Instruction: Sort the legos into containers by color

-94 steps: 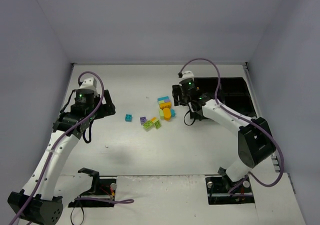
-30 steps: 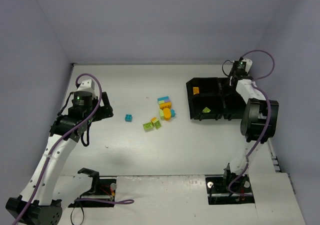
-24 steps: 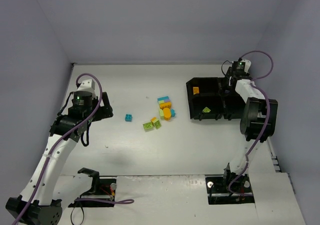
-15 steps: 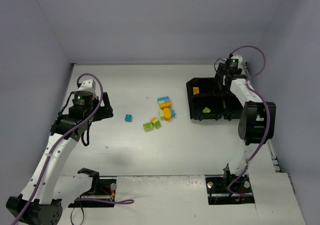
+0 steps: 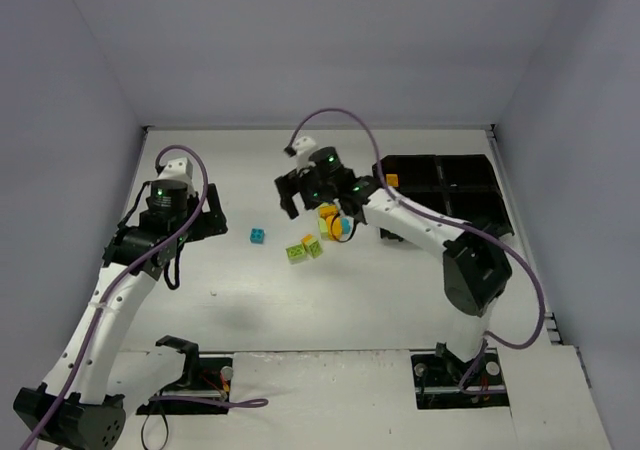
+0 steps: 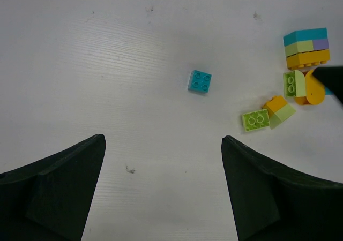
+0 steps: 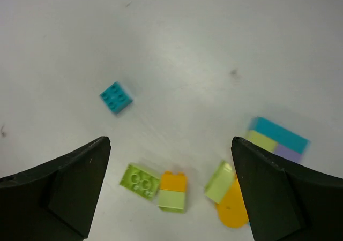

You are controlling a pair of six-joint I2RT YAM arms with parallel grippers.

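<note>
Now you're likely at pick-up: right gripper (image 7: 170, 142) hovers, fingers apart and empty, legos (image 7: 172, 182) lying between them below. Choose one, drop, close. Left gripper (image 6: 163, 139) hangs spread wide too.

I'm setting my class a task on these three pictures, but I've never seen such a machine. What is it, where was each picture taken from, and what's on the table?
A robot's left arm and right arm are bolted to a white table. The wide picture comes from a fixed camera overhead; the other two come from a camera on each wrist, so the dark shapes at the bottom are that gripper's fingers. The left gripper and right gripper are both open, holding nothing. On the table lie small bricks: a lone cyan brick and a cluster of orange, green and blue ones. The black tray holds an orange brick.
</note>
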